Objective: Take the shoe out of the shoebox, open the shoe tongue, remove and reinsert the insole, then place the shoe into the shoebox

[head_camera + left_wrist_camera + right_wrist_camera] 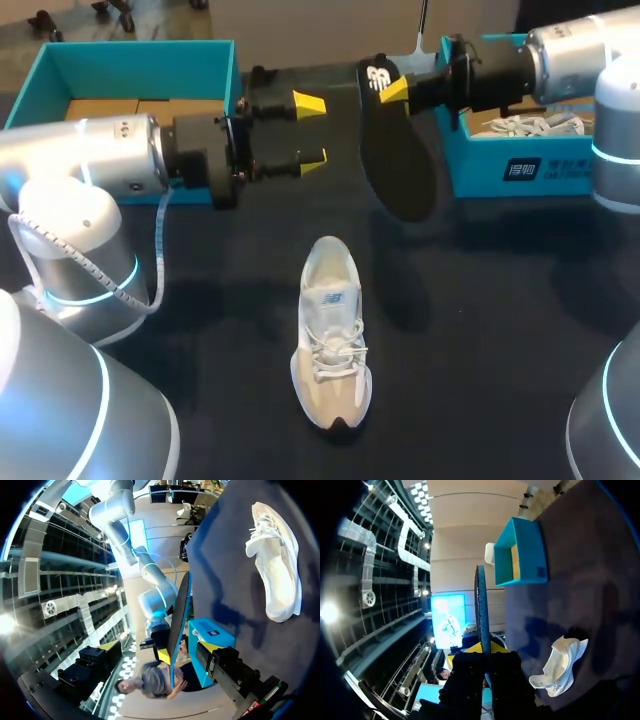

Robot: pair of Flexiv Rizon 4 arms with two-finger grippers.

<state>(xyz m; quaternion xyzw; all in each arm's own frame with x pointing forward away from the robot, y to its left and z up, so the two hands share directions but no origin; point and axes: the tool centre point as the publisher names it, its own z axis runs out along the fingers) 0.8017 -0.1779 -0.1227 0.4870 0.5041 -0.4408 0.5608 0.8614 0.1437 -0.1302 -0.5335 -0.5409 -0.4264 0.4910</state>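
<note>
Head view: the left arm (90,155) lies level from the left, with the left gripper (310,130) spread wide and holding nothing. The right gripper (393,88) clamps the black insole (398,160) by one end, and its length hangs toward the white sneaker (331,340). The sneaker lies on the table (500,300), toe toward the robot. One teal shoebox (130,55) shows cardboard, the other teal box (560,170) something white.

Left wrist view: the insole (181,610) is edge-on, with the sneaker (275,555) off to the upper right.

Right wrist view: the insole (481,605) stands upright between the jaws.
</note>
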